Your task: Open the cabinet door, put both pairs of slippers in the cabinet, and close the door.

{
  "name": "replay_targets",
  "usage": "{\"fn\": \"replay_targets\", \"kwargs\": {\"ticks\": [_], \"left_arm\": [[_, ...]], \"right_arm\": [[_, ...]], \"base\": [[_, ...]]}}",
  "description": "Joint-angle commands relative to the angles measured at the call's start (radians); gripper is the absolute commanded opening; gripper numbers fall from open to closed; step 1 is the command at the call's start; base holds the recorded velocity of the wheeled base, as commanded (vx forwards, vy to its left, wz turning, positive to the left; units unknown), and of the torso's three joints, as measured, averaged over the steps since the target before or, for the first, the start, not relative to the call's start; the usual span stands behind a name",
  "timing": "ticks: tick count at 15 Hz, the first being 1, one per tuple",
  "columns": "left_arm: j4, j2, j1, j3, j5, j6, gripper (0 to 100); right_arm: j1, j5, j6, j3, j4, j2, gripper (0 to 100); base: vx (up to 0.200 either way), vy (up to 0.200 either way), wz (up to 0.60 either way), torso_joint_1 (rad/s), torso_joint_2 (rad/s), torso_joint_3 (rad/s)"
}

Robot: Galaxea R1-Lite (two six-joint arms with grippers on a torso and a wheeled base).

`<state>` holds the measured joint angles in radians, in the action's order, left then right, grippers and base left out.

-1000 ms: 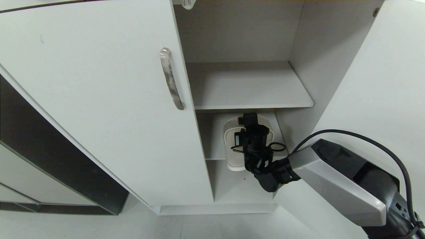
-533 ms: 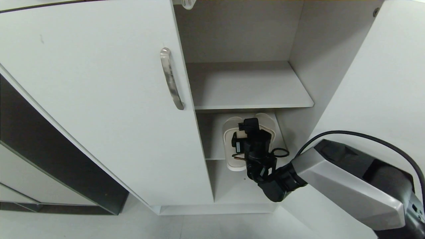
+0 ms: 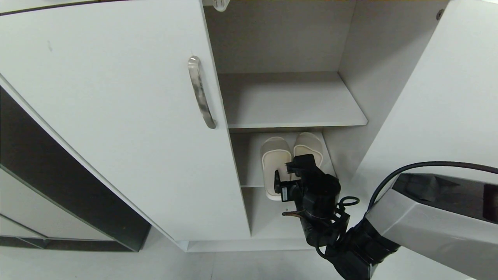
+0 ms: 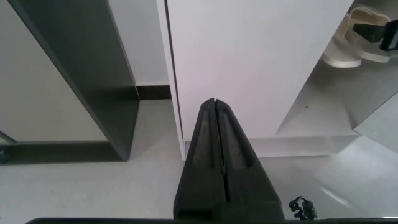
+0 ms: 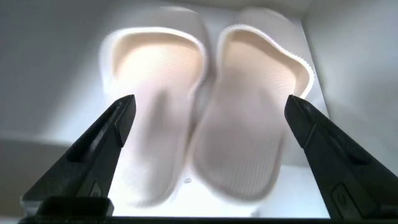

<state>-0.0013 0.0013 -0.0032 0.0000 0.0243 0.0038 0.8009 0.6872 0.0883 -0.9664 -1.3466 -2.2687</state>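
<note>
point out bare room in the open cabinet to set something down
Upper shelf is bare from closed door to right wall. Bottom compartment floor is bare. The middle shelf is crowded: slippers cover most, open right claw in front.
</note>
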Motion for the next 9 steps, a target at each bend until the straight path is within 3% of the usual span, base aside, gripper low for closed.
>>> {"fn": "replay_targets", "kwargs": {"ticks": [1, 3, 9], "left_arm": [[0.0, 0.0, 0.0, 0.0, 0.0, 0.001, 0], [0.0, 0.0, 0.0, 0.0, 0.0, 0.001, 0], [0.0, 0.002, 0.0, 0.0, -0.001, 0.001, 0]], "right_arm": [[0.017, 0.0, 0.001, 0.038, 0.0, 0.035, 100], [0.017, 0.0, 0.001, 0.051, 0.0, 0.041, 100], [0.014, 0.0, 0.002, 0.049, 0.0, 0.041, 100]], "base": [[0.0, 0.0, 0.0, 0.0, 0.0, 0.0], [0.0, 0.0, 0.0, 0.0, 0.0, 0.0], [-0.2, 0.0, 0.0, 0.002, 0.0, 0.001]]}}
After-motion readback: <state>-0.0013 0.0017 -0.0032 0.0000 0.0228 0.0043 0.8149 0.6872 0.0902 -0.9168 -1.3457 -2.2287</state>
